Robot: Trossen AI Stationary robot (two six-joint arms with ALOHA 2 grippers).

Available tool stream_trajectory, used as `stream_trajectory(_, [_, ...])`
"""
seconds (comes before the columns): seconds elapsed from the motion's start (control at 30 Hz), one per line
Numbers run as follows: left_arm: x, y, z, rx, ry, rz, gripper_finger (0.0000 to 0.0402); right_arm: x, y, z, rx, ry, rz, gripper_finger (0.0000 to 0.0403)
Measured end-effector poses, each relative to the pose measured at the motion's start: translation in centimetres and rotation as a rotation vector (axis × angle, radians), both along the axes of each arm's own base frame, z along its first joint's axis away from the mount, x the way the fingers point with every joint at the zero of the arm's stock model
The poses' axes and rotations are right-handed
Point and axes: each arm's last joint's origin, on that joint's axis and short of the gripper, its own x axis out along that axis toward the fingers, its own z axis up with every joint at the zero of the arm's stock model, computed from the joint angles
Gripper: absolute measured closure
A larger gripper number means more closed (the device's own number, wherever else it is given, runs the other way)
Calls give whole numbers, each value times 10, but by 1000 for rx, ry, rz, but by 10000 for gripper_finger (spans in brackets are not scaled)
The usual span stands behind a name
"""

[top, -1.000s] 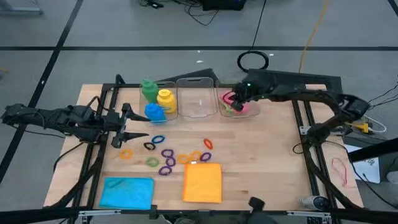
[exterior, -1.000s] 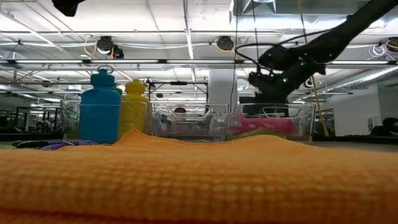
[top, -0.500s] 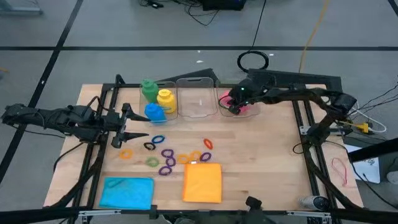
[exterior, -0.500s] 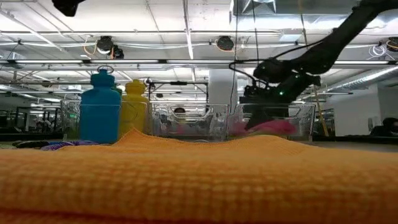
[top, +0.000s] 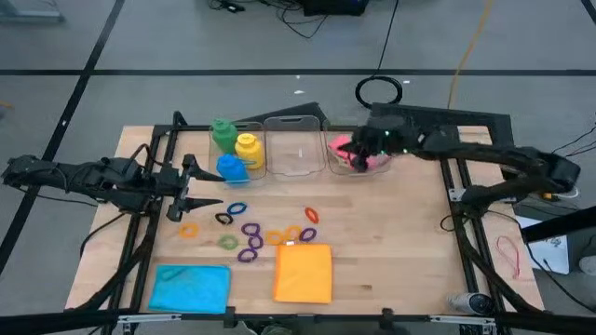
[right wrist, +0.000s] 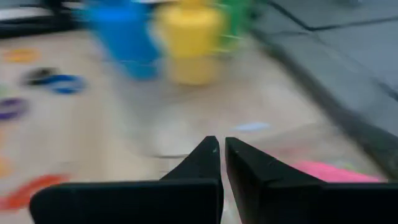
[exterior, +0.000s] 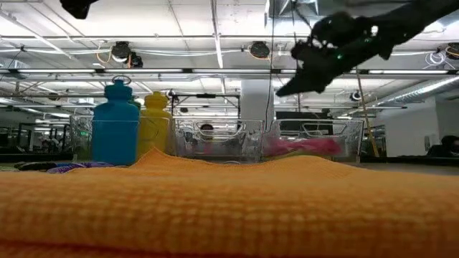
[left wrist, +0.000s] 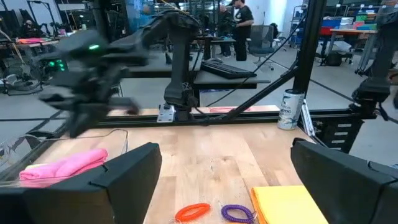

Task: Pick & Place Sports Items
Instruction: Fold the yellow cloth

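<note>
A green bottle (top: 223,133), a yellow bottle (top: 247,149) and a blue bottle (top: 232,167) stand upright at the far left of the table. Several small rings (top: 250,233) lie scattered mid-table. An orange cloth (top: 304,273) and a blue cloth (top: 191,287) lie flat near the front edge. A pink cloth (top: 361,158) lies in a clear bin (exterior: 315,136). My right gripper (exterior: 283,92) hangs shut and empty above that bin. My left gripper (top: 207,189) waits open at the table's left, level, beside the blue bottle.
A second clear bin (top: 296,151) stands between the bottles and the bin with the pink cloth. Black frame rails (top: 461,200) run along the table's left and right sides. Bare wood (top: 400,242) shows at the right of the rings.
My right gripper has risen out of the bin with the pink cloth to well above its rim, staying shut. The pink cloth stays in the bin.
</note>
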Motion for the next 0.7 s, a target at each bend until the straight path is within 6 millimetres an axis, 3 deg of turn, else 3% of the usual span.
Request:
stream_trajectory(0.17, [0, 0, 0, 0, 0, 0, 105, 16, 77, 9, 60, -15, 237, 403])
stream_trajectory(0.3, [0, 0, 0, 0, 0, 0, 105, 31, 145, -2, 53, 17, 423, 403])
stream_trajectory(0.53, [0, 0, 0, 0, 1, 0, 105, 57, 240, -62, -4, 116, 607, 403])
stream_trajectory(0.7, [0, 0, 0, 0, 0, 0, 105, 69, 274, -114, 32, 185, 670, 403])
